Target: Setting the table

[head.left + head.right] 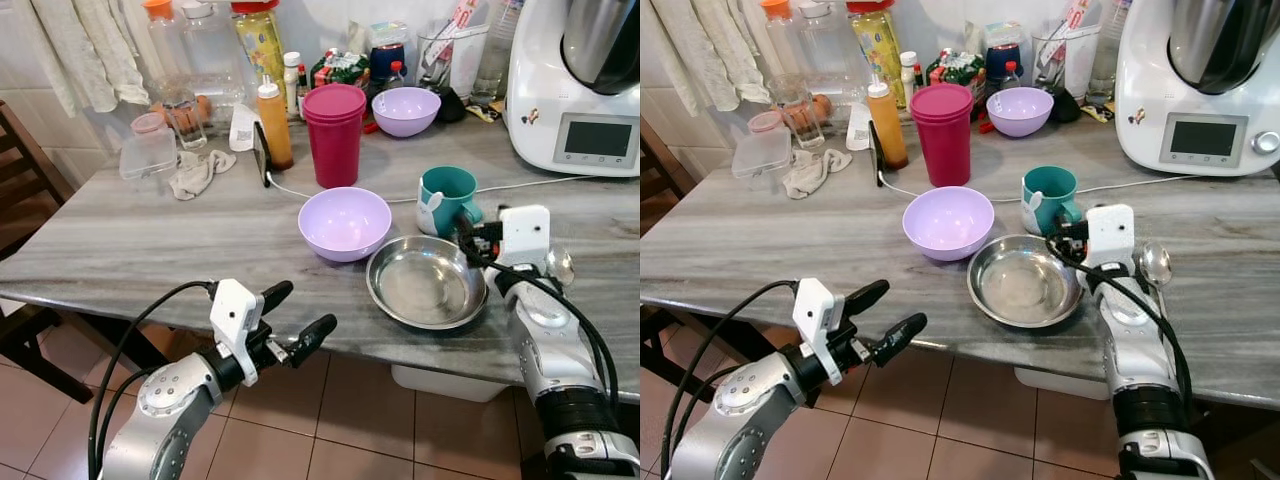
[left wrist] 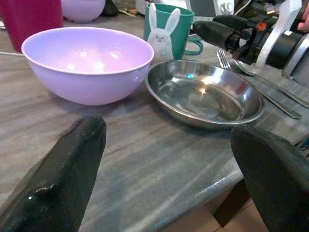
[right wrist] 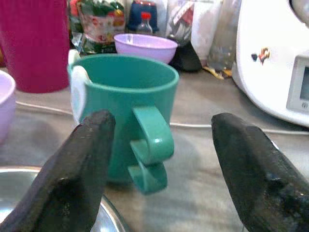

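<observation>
A lilac bowl (image 1: 345,222) stands mid-table, with a shallow steel plate (image 1: 426,282) just right of it near the front edge. Behind the plate is a teal mug (image 1: 447,200) with a white bunny on it, its handle (image 3: 149,145) facing my right gripper. That right gripper (image 1: 468,236) is open, a little short of the mug, at the plate's far right rim. A spoon (image 1: 560,265) and a fork (image 2: 227,60) lie on the table beside my right arm. My left gripper (image 1: 295,318) is open and empty, off the table's front edge, pointing towards the bowl and plate.
At the back stand stacked magenta cups (image 1: 334,133), a second lilac bowl (image 1: 405,110), an orange-capped bottle (image 1: 273,122), a propped phone (image 1: 261,153) with a white cable, and a white kitchen machine (image 1: 575,90). A cloth (image 1: 198,172) lies back left. A wooden chair (image 1: 20,200) stands left.
</observation>
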`<state>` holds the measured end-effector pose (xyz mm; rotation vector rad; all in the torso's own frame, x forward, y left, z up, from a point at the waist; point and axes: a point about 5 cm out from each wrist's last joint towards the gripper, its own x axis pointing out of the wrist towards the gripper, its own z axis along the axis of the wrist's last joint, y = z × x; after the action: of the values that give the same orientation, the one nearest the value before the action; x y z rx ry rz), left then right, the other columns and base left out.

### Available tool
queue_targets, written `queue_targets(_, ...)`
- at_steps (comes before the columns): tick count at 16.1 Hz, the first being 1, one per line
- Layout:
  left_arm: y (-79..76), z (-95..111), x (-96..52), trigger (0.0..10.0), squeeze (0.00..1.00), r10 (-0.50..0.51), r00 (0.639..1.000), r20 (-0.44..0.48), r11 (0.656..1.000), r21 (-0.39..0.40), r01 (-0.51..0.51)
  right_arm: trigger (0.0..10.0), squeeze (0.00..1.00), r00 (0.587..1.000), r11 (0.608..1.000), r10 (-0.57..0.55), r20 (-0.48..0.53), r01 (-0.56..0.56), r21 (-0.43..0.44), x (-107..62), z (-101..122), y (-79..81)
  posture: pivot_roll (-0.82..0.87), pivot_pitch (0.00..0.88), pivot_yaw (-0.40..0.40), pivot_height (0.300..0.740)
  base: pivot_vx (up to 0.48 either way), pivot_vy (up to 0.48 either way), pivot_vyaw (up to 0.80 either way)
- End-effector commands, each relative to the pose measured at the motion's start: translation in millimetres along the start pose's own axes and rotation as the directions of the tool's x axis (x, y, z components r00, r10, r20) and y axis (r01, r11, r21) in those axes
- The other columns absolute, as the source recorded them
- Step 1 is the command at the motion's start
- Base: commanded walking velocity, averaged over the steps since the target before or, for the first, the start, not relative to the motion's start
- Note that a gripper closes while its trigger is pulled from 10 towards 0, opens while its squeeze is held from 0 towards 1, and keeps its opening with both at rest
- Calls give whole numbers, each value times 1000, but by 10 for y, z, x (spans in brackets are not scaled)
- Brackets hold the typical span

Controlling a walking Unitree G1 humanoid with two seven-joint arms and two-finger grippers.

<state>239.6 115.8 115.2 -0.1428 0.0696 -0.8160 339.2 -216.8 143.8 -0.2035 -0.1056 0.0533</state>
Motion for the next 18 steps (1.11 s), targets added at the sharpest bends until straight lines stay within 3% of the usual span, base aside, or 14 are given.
queue_targets(1, 34, 7, -6, 10000, 0, 9, 1000, -2, 1000, 18, -9, 10000, 1000, 1000, 1000, 12, 10, -12, -5, -13, 38, 60, -219, 29, 93, 740, 0, 0, 0)
queue_targets(6, 86, 36, 80, 10000, 0, 81, 996, 41, 996, 24, -82, 10000, 1000, 1000, 1000, -12, 8, 12, 13, -218, 39, 118, -240, 13, 92, 740, 0, 0, 0)
queue_targets(8, 113, 45, 116, 10000, 0, 124, 991, 57, 992, 17, -125, 10000, 1000, 1000, 999, -19, -4, 19, -41, -301, 41, 118, -244, 11, 93, 740, 0, 0, 0)
queue_targets(13, 80, 50, 182, 10000, 0, 143, 986, 84, 989, 20, -145, 10000, 1000, 999, 997, -35, -21, 34, -72, -407, 47, 113, -257, 1, 92, 740, 0, 0, 0)
queue_targets(15, 139, 24, 181, 10000, 0, 213, 973, 85, 975, 50, -218, 10000, 1000, 999, 998, -32, -25, 31, -55, -461, 49, 174, -261, 0, 93, 740, 0, 0, 0)
queue_targets(18, 302, 67, 165, 10000, 0, 377, 919, 114, 917, 97, -388, 10000, 1000, 1000, 1000, 1, -20, -1, -27, -483, 71, 406, -264, 0, 90, 740, 0, 0, 0)
